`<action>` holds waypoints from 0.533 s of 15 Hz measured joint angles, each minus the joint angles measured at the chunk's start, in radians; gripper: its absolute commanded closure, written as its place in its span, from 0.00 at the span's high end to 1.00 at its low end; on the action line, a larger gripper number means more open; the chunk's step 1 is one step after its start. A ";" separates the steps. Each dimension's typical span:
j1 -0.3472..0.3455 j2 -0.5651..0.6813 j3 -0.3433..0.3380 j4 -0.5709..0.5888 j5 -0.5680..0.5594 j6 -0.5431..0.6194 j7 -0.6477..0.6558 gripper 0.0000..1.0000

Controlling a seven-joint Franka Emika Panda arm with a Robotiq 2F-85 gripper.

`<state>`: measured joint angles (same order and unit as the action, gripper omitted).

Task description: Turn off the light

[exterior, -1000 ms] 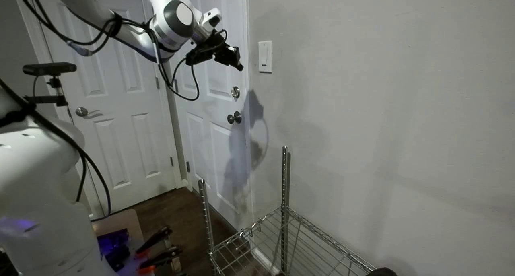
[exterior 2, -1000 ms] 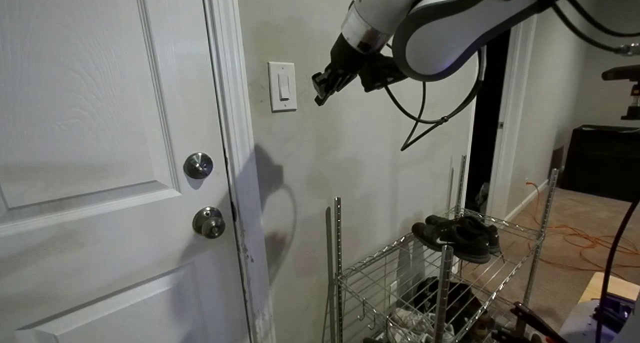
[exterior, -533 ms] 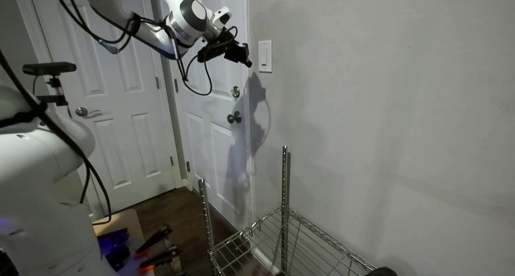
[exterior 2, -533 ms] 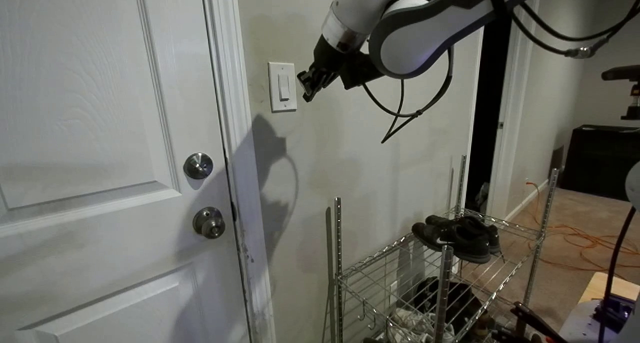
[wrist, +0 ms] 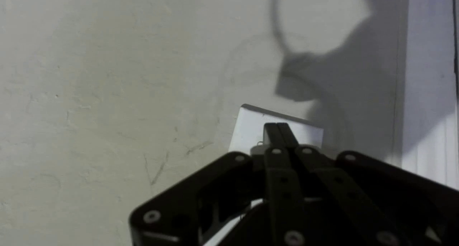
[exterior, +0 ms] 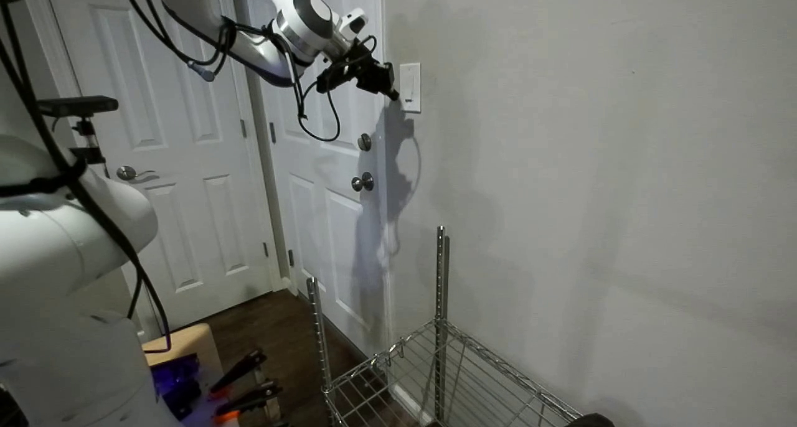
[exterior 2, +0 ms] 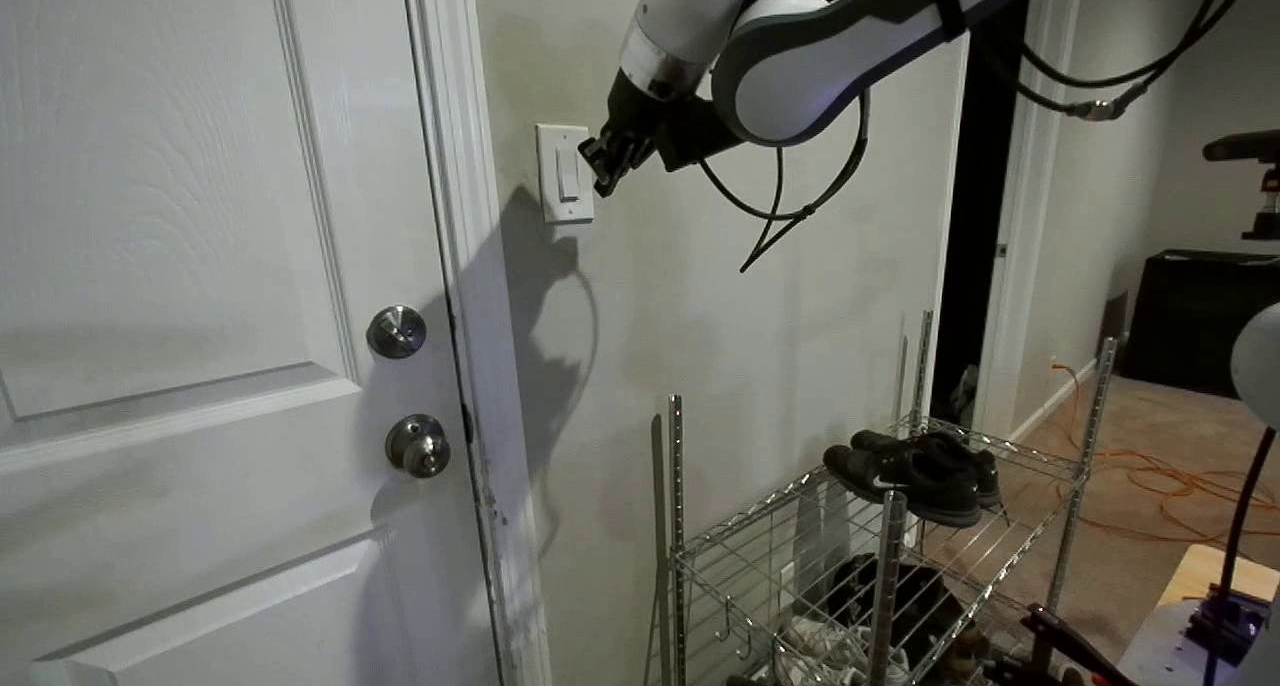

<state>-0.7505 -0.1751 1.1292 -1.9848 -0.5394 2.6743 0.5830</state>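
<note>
The light switch is a white upright plate (exterior: 410,88) on the grey wall, also seen in an exterior view (exterior 2: 553,208) with its rocker (exterior 2: 567,173). My gripper (exterior: 394,94) is shut with nothing between its fingertips. It is right beside the plate and tilted downward; it also shows in an exterior view (exterior 2: 603,188), at the plate's edge. In the wrist view my closed fingertips (wrist: 276,124) lie over the plate (wrist: 247,126), and the gripper hides the rocker and most of the plate. I cannot tell whether the fingertips touch it. No lamp is in view.
A white door with a round knob (exterior 2: 418,446) and a deadbolt (exterior 2: 396,332) is beside the plate. A wire shelf (exterior 2: 780,526) with black shoes (exterior 2: 920,476) stands below, its metal post (exterior: 441,277) upright near the wall. A cable loop (exterior: 324,119) hangs under my wrist.
My gripper has moved toward the switch plate and slightly up in both exterior views, from clearly apart to right at its edge. Its shadow on the wall has shifted. The switch looks the same.
</note>
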 measured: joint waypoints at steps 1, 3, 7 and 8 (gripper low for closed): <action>-0.016 0.011 0.024 0.013 -0.013 -0.008 0.009 0.00; -0.047 0.029 0.070 0.032 -0.044 -0.021 0.033 0.00; -0.106 0.053 0.151 0.058 -0.095 -0.053 0.071 0.00; -0.122 0.059 0.170 0.063 -0.104 -0.060 0.077 0.00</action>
<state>-0.8724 -0.1164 1.2991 -1.9221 -0.6437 2.6146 0.6604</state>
